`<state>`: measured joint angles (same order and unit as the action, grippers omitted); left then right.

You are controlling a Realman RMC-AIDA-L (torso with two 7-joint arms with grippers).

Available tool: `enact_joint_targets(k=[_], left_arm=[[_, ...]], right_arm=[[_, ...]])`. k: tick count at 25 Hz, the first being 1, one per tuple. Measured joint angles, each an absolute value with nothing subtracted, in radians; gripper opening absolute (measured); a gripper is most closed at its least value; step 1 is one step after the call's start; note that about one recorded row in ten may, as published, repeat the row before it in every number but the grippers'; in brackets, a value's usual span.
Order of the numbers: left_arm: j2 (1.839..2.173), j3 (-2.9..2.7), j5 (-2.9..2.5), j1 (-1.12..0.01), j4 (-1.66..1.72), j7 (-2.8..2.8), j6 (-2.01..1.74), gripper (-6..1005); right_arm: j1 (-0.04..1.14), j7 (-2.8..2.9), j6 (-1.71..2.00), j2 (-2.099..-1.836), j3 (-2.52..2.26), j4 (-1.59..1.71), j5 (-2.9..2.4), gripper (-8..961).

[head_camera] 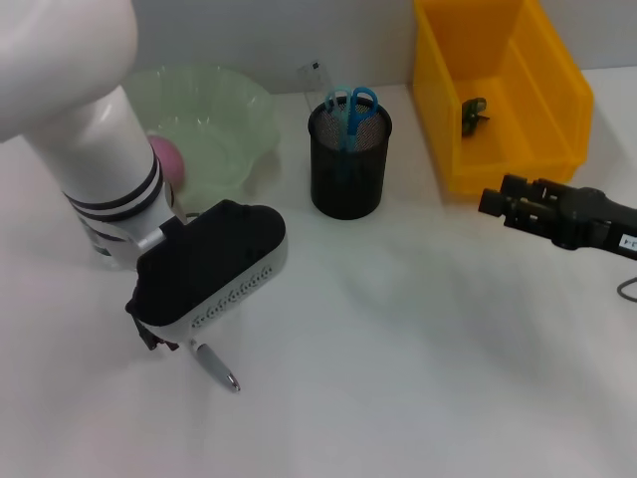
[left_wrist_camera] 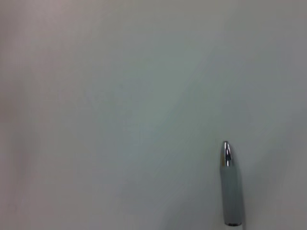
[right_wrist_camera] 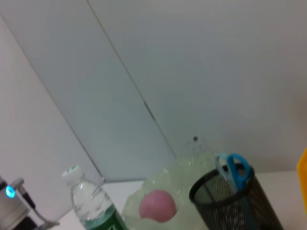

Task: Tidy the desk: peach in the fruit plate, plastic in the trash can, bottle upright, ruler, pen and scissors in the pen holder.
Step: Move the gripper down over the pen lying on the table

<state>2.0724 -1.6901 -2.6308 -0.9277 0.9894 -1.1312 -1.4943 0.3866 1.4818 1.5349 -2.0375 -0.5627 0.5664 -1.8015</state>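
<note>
A grey pen (head_camera: 215, 364) with a chrome tip (left_wrist_camera: 227, 154) lies on the white table, its back end under my left gripper (head_camera: 157, 337), which hangs low right over it. The black mesh pen holder (head_camera: 346, 159) holds blue scissors (head_camera: 350, 110) and a clear ruler (head_camera: 316, 79). A pink peach (head_camera: 167, 159) rests in the green fruit plate (head_camera: 234, 119). The bottle (right_wrist_camera: 89, 207) stands upright beside the plate, mostly hidden behind my left arm in the head view. A dark piece of plastic (head_camera: 474, 115) lies in the yellow trash can (head_camera: 542, 100). My right gripper (head_camera: 492, 202) hovers in front of the can.
The peach (right_wrist_camera: 157, 206), plate (right_wrist_camera: 189, 165), pen holder (right_wrist_camera: 237, 203) and scissors (right_wrist_camera: 235, 166) also show in the right wrist view. A wall runs behind the table. My left arm's white forearm (head_camera: 90, 129) reaches over the plate's near side.
</note>
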Motion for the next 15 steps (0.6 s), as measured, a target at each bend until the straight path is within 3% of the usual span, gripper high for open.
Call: enact_joint_targets(k=[15], left_arm=[[2.079,-1.777,-2.641,-0.914,1.013,-1.237,-1.475,777]], right_arm=[[0.418,1.502,1.634,-2.011,-0.671,0.56,-1.957,680]])
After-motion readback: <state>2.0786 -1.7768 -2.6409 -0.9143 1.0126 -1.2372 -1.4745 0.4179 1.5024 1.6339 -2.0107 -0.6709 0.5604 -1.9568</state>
